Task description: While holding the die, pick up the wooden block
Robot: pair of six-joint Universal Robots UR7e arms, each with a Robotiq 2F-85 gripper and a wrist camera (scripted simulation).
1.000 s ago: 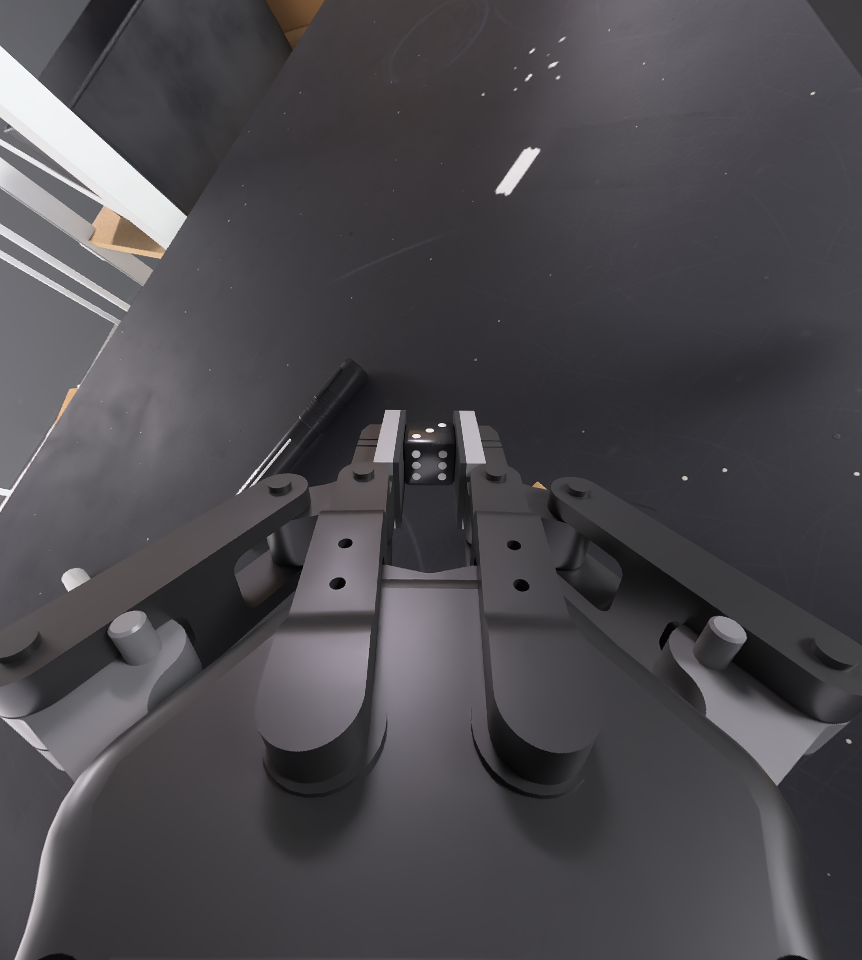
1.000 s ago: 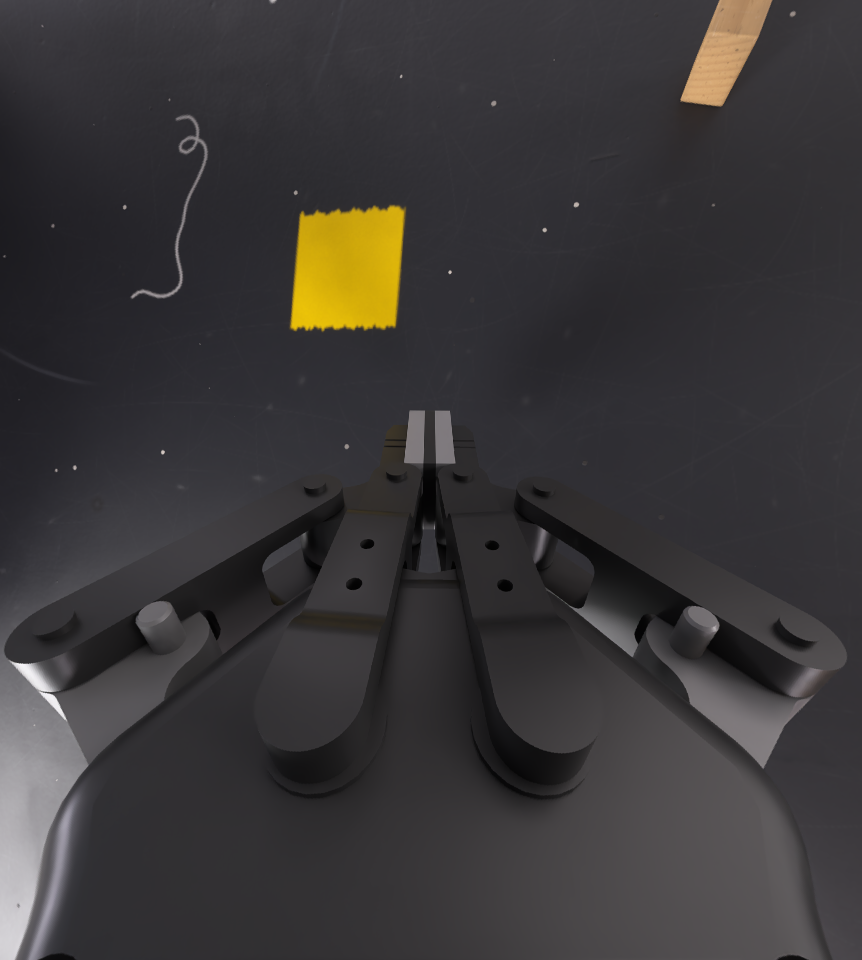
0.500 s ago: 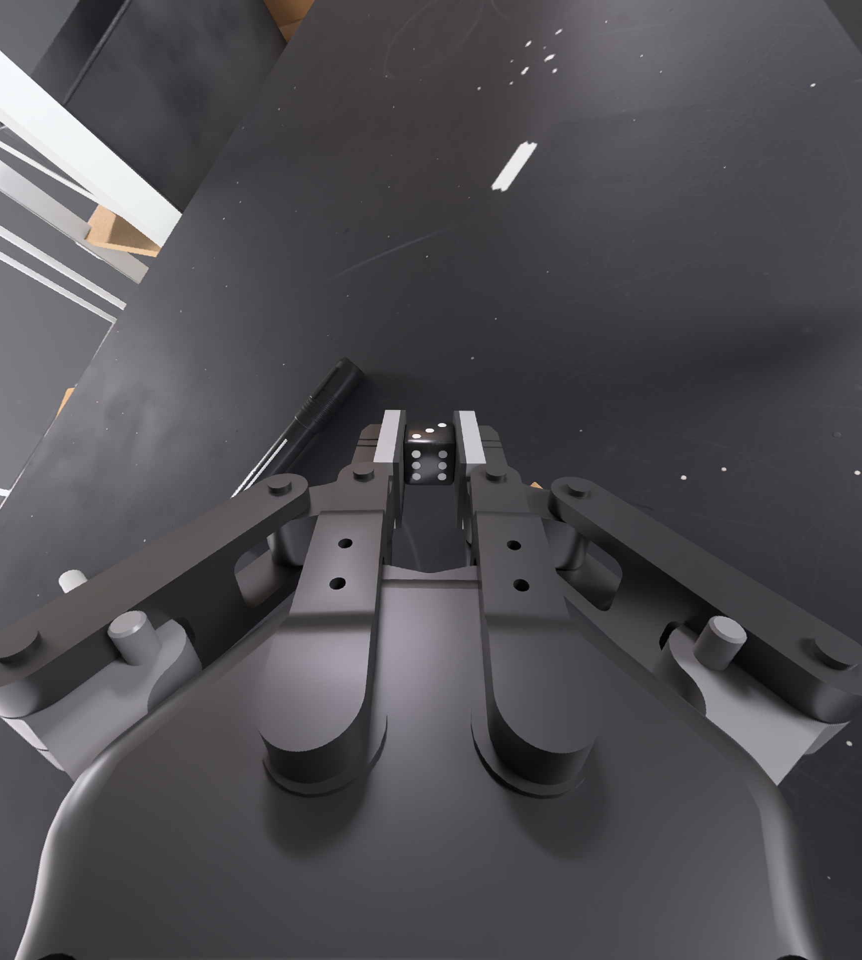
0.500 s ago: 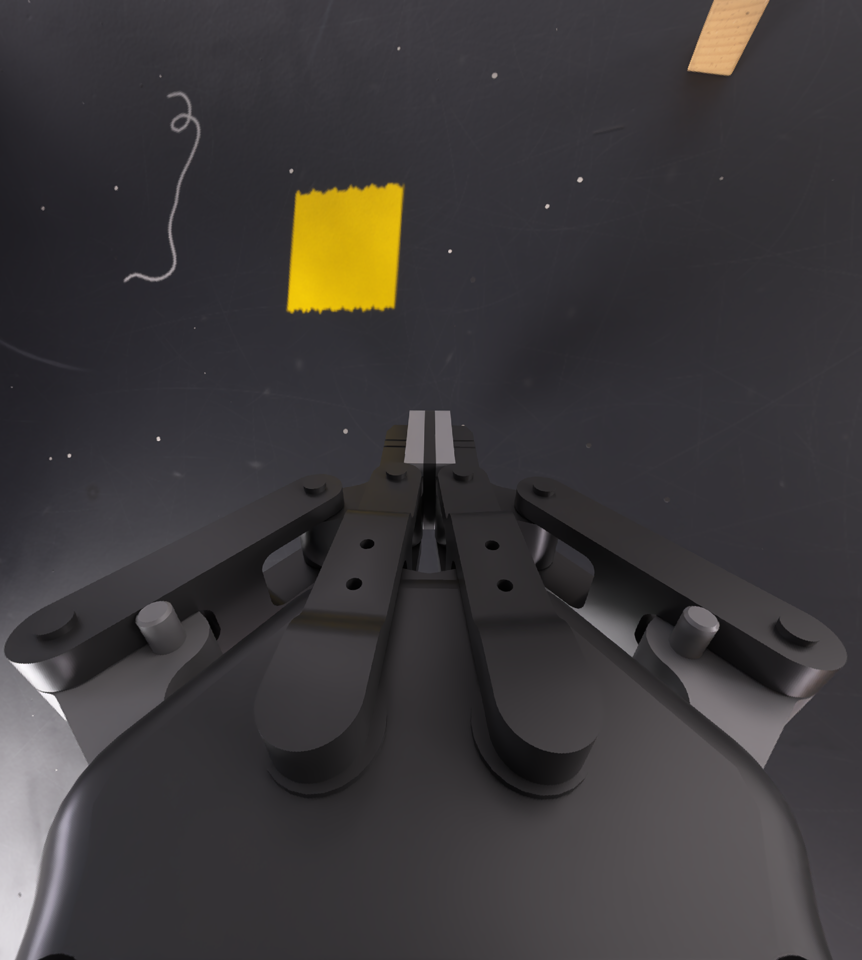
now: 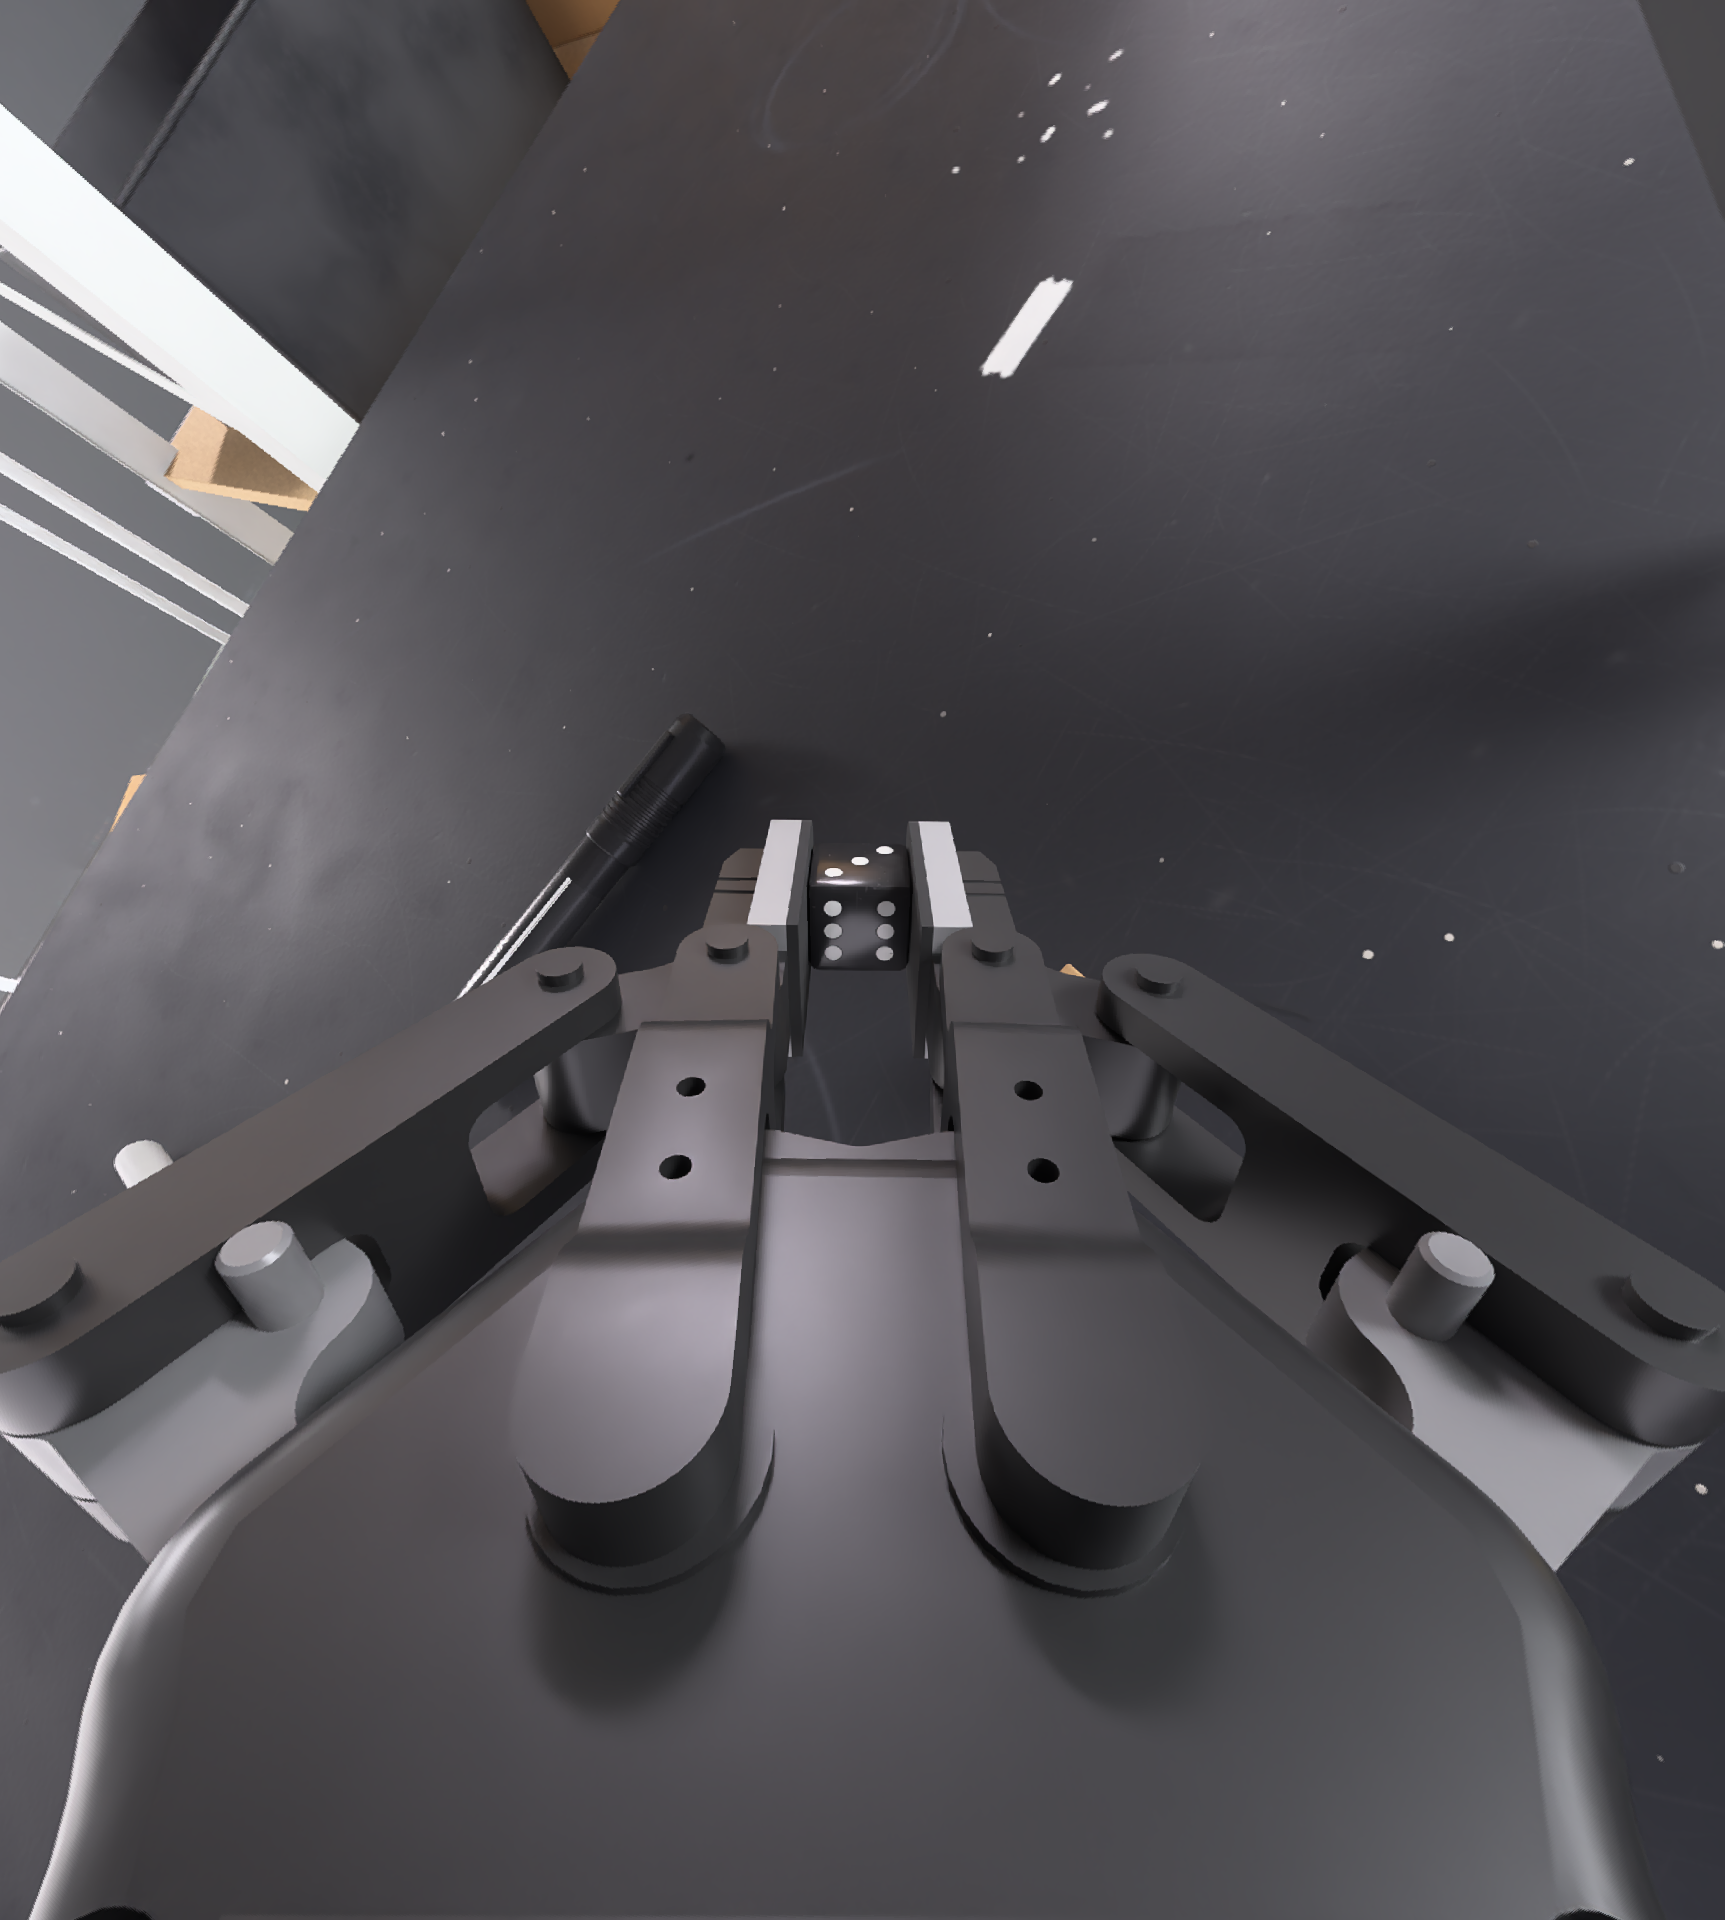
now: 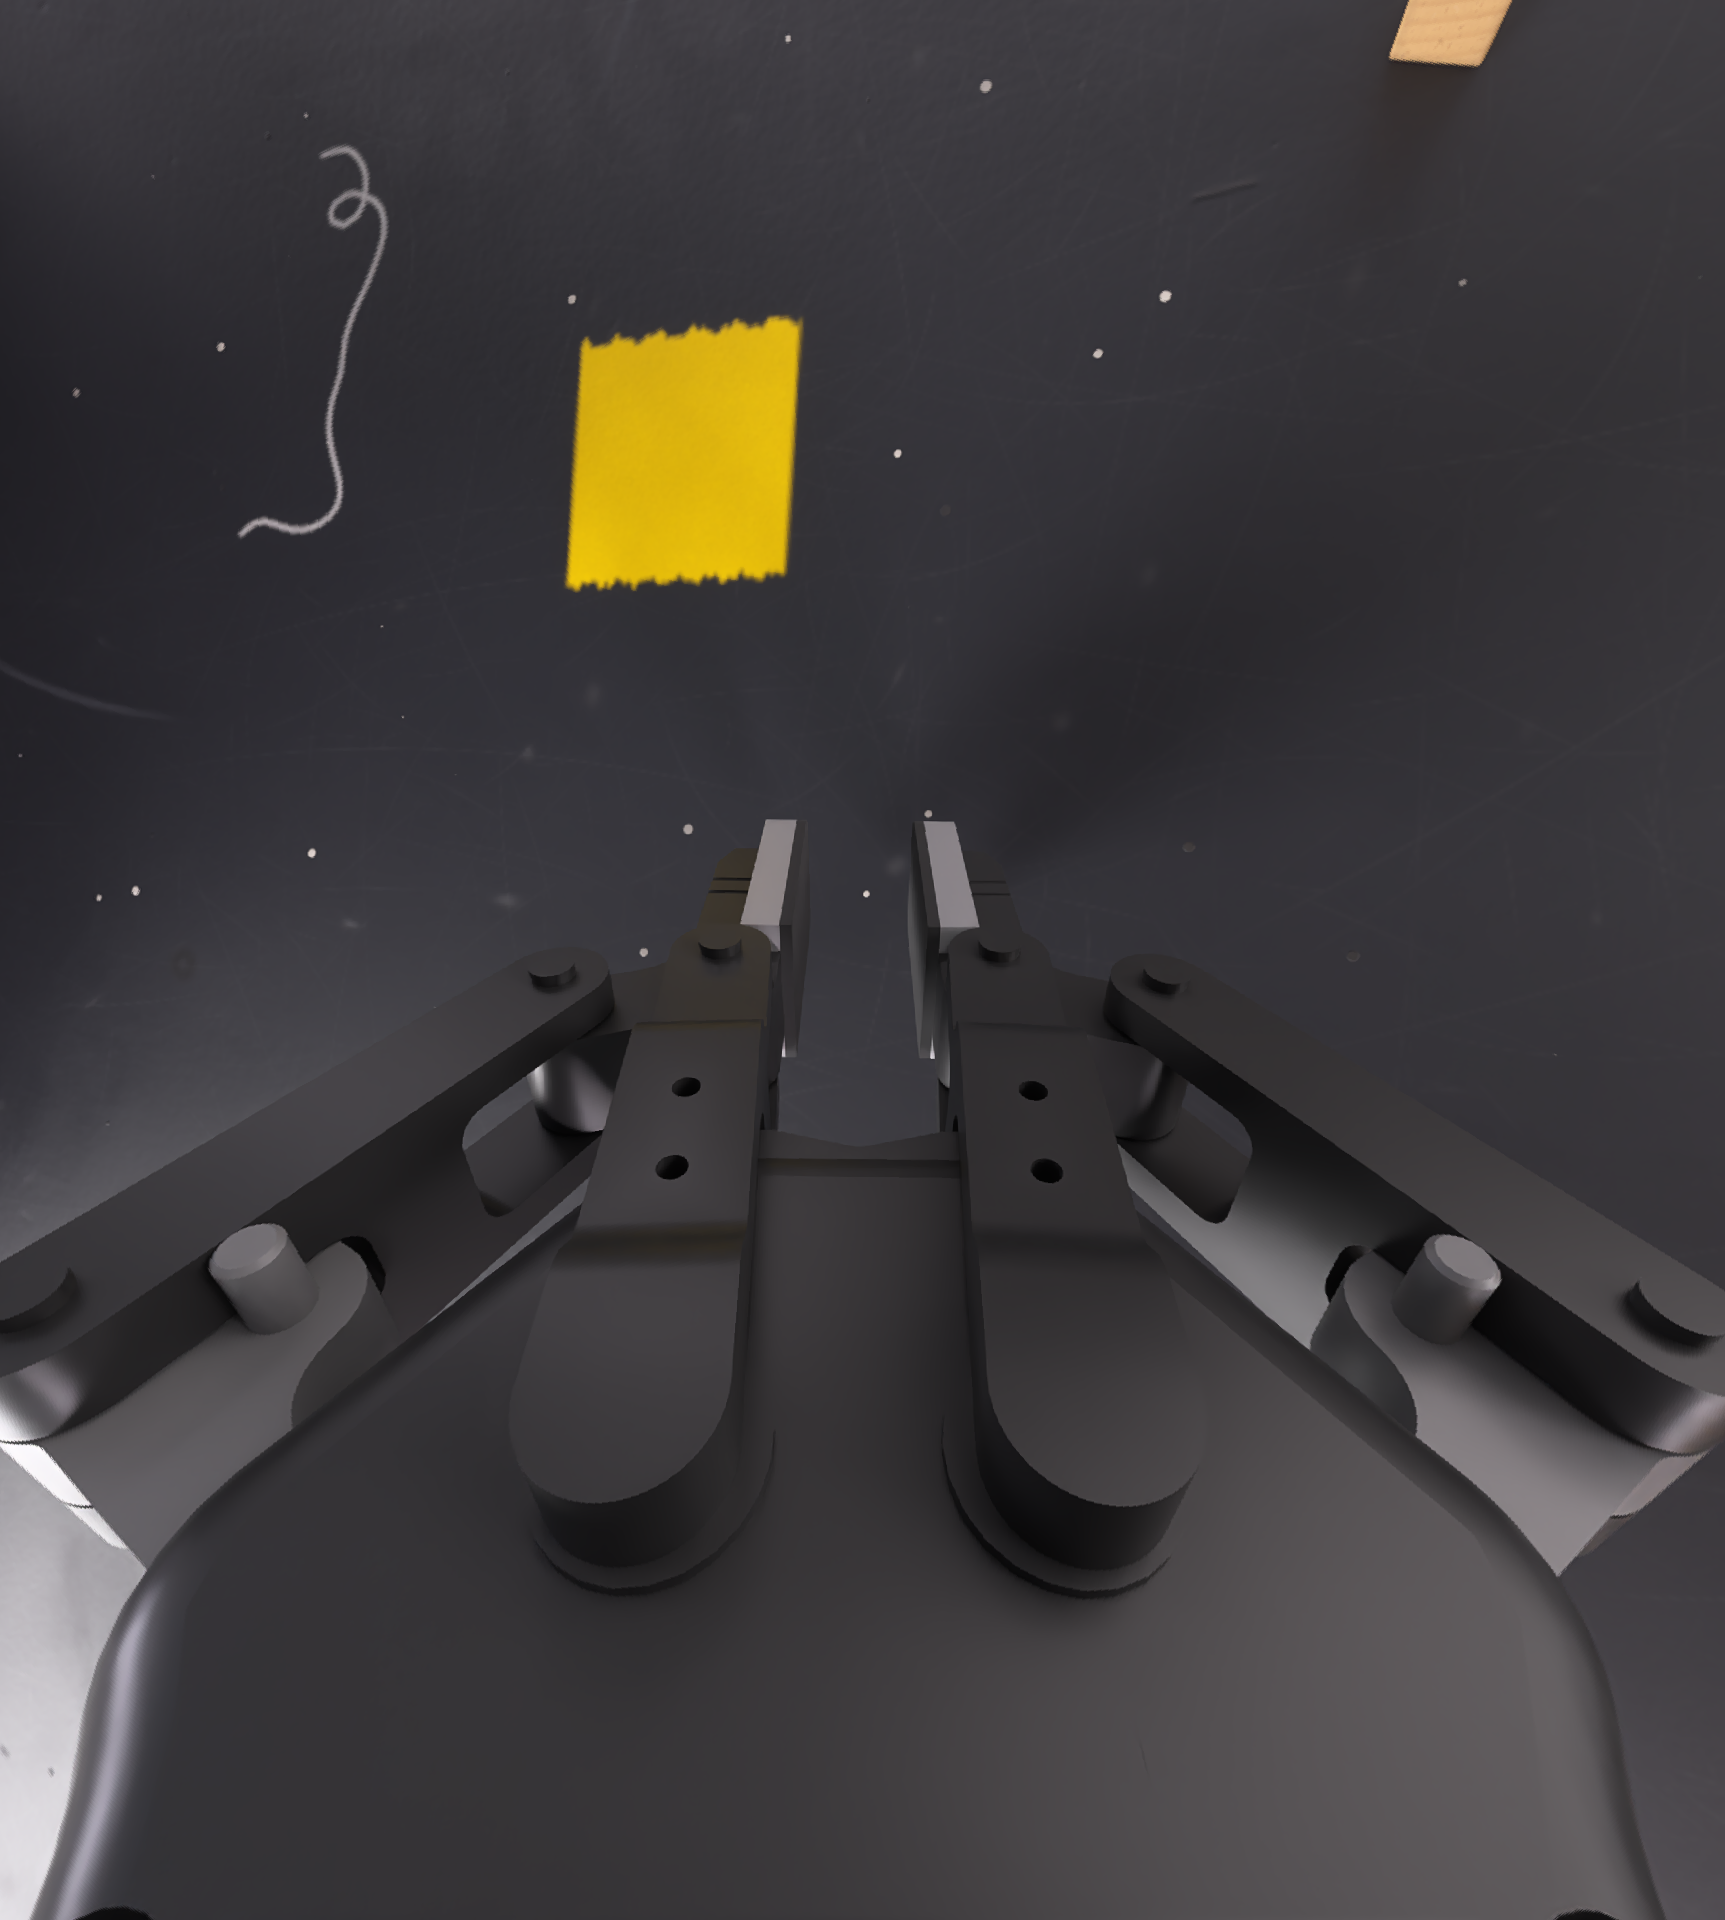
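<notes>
While clamped on the die [image 5: 859, 914], left pincer [image 5: 859, 883] near table edge [image 5: 245, 623]; right pincer [image 6: 859, 883] narrowly parted.

Black pen [image 5: 645, 821], yellow tape [image 6: 683, 454], perhaps string [image 6: 344, 353]

Right gripper [image 6: 859, 873]: dark two-finger unit, pale pads parted with nothing between them, poised over a black tabletop [image 6: 1357, 623] flecked with white specks and fine scratches. Yellow tape patch [image 6: 683, 454]: rectangular, ragged top and bottom edges, flat on the surface ahead, slightly left of the fingers. White squiggle mark [image 6: 344, 353]: left of the tape. Wooden block [image 6: 1447, 29]: pale end only, cut off by the upper right edge, well apart from the gripper.
</notes>
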